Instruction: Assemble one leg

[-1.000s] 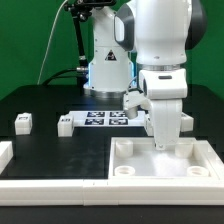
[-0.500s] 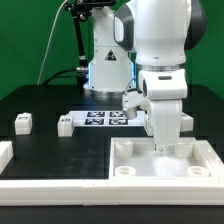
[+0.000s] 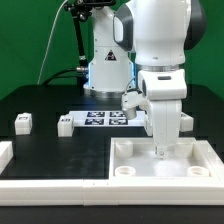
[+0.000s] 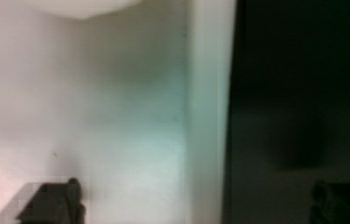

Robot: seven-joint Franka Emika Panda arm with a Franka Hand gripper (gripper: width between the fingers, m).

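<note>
Two legs, small white blocks with black-and-white tags, lie on the black table at the exterior view's left: one farther left, one by the marker board. My gripper points straight down at the far wall of the large white square tray. In the wrist view my gripper is open, its dark fingertips wide apart. One is over the tray's white surface, the other over the black table. Nothing is between them but the tray's edge.
The marker board lies flat behind the tray. A white block shows partly behind my gripper. A white raised piece and a long white strip run along the front left. The robot base stands at the back.
</note>
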